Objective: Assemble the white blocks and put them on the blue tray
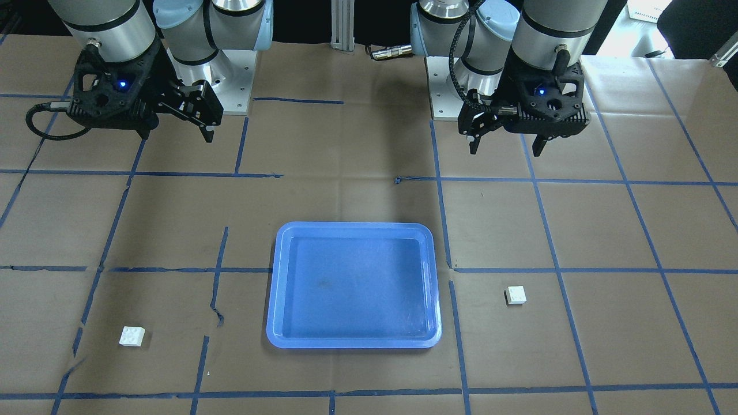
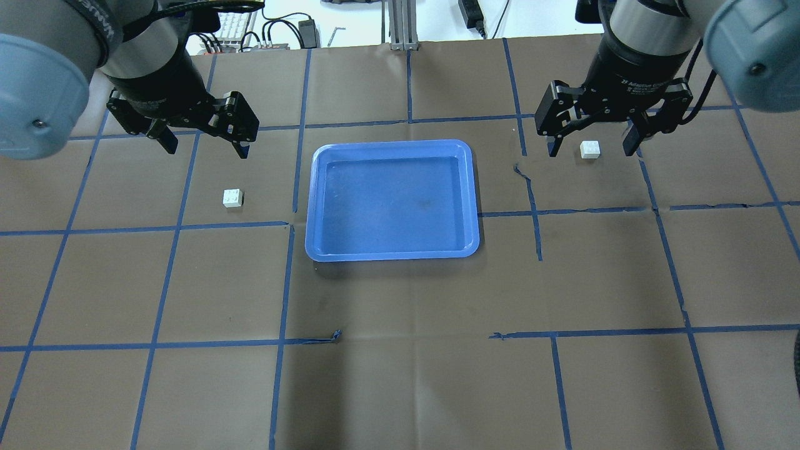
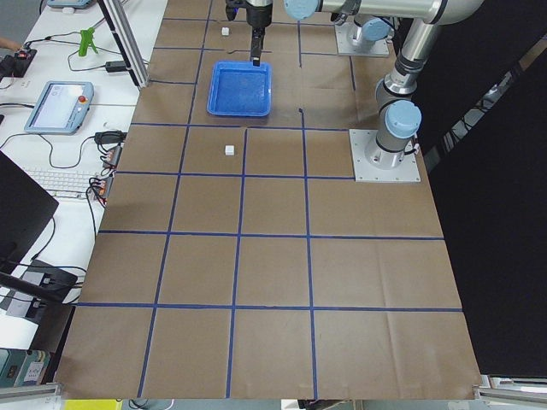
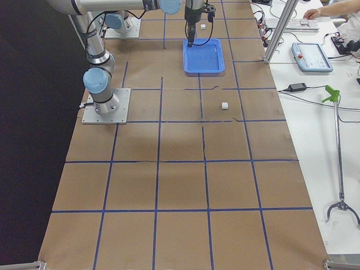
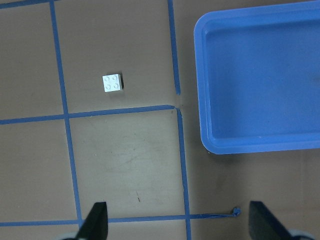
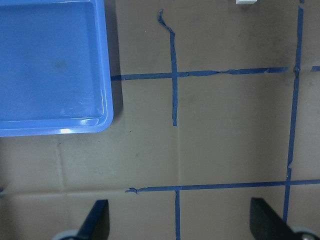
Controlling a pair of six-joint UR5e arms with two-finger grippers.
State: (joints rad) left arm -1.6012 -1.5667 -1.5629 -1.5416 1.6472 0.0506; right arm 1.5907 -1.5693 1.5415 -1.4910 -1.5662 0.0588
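The blue tray [image 2: 392,250] lies empty at the table's middle and also shows in the front view [image 1: 353,341]. One white block [image 2: 233,197] lies left of the tray, studs up; it also shows in the left wrist view [image 5: 112,83] and the front view [image 1: 515,295]. The other white block [image 2: 590,149] lies right of the tray; it also shows in the front view [image 1: 132,336] and at the top edge of the right wrist view [image 6: 245,1]. My left gripper [image 2: 206,150] and right gripper [image 2: 590,152] hang open and empty, high above the table. Neither touches a block.
Brown paper with a grid of blue tape lines [image 2: 281,281] covers the table. The arm bases [image 1: 230,86] stand at the robot's side. Keyboards, cables and a teach pendant [image 4: 312,56] lie on a side desk beyond the table's edge.
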